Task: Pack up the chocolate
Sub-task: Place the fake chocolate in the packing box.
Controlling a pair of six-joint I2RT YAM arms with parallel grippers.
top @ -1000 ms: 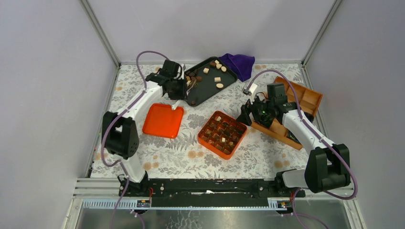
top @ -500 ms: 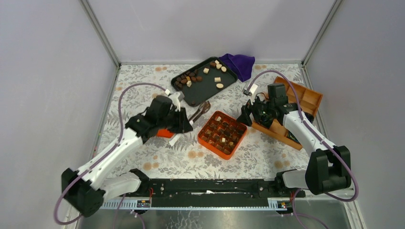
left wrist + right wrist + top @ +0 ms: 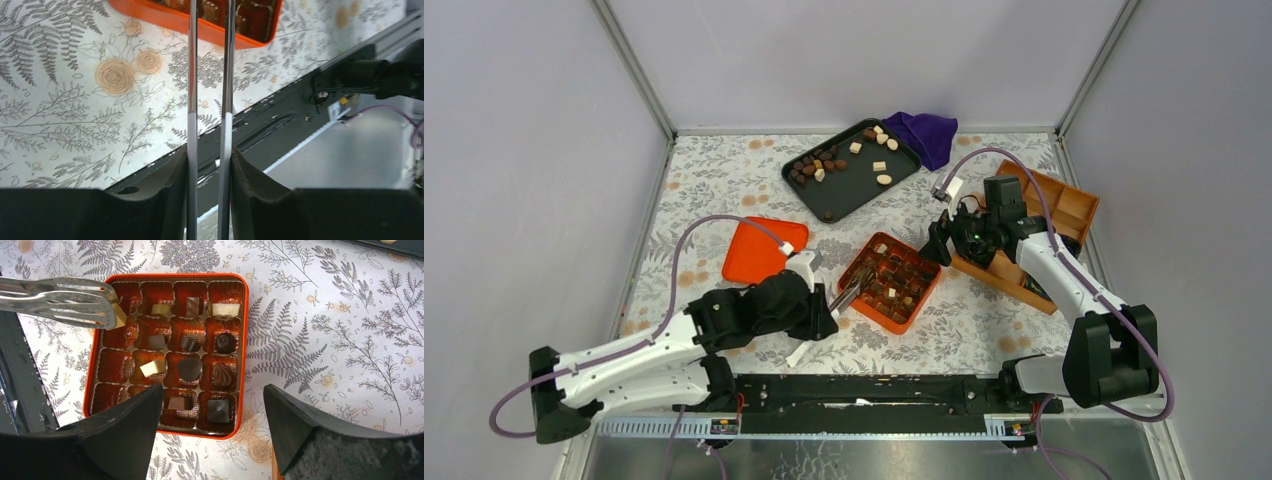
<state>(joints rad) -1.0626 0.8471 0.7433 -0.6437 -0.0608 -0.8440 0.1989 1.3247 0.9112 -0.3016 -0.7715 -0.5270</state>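
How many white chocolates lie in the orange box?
3: two white chocolates in the top row of the right wrist view, one in the third row. The tongs hold a fourth; some cells are hidden.

We see white link shells and bulky black joint housings on the left arm [image 3: 639, 352] and right arm [image 3: 1064, 275], each trailed by a looping mauve cable [image 3: 714, 217]. Both bases bolt to a black rail [image 3: 864, 392]. The left pincer [image 3: 209, 155] and right pincer [image 3: 212, 390] carry matte black wedge-shaped fingers [image 3: 310, 435].
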